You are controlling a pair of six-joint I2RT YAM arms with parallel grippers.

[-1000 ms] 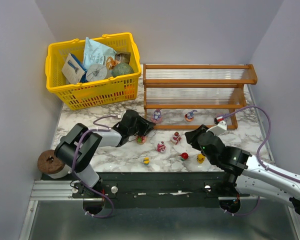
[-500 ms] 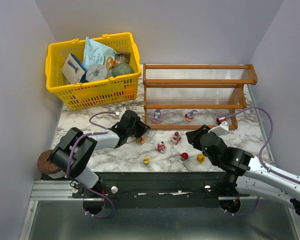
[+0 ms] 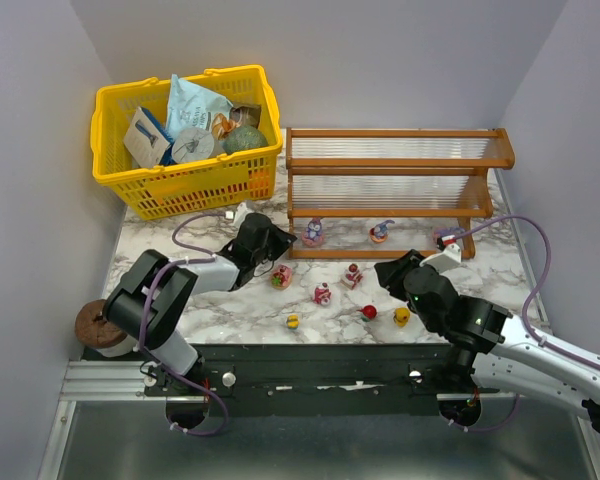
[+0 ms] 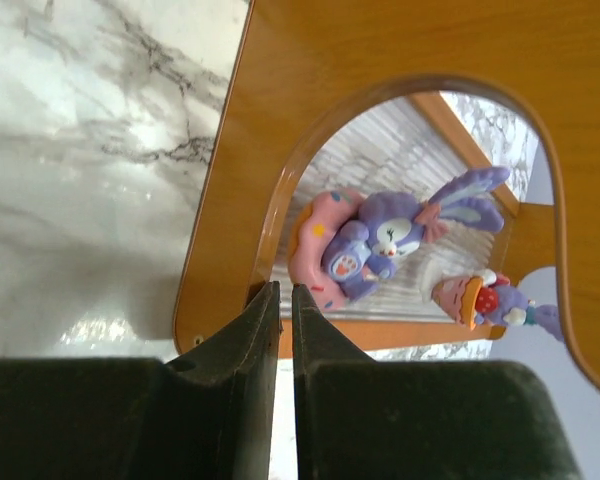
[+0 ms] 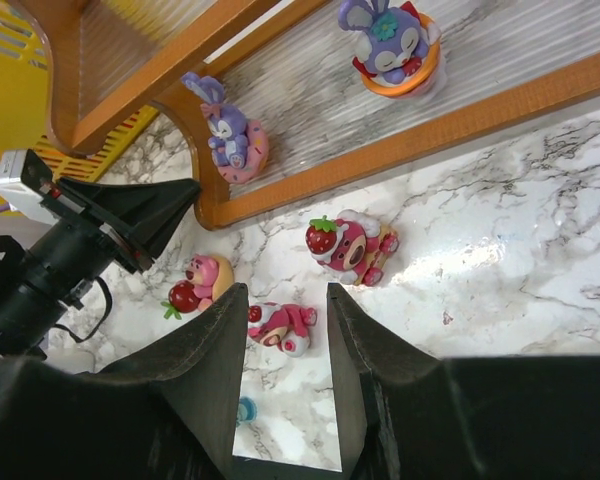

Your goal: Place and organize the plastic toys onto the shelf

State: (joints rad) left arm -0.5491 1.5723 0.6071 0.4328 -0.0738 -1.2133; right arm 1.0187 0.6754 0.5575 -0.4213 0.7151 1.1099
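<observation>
Fingers (image 4: pixel 250 350) of the left gripper (image 4: pixel 285 290) meet on nothing; the right gripper (image 5: pixel 285 295) gapes, empty. Three plastic toys (image 3: pixel 313 232) stand on the one shelf's (image 3: pixel 395 133) lowest tier, mid-frame; six lie on the marble table (image 3: pixel 240 315) below. Grey walls (image 3: pixel 40 150) surround.

A yellow basket (image 3: pixel 195 186) stands far left on the marble table (image 3: pixel 230 312), holding a pale blue packet (image 3: pixel 192 103), a blue-and-white box (image 3: pixel 146 137), a silvery disc (image 3: pixel 192 146) and a greenish round thing (image 3: pixel 245 139); a brown ring (image 3: pixel 96 325) lies at the near left corner

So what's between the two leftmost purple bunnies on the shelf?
Nothing. The right wrist view shows bare ribbed shelf between the pink-ringed bunny and the orange-ringed bunny.
</observation>
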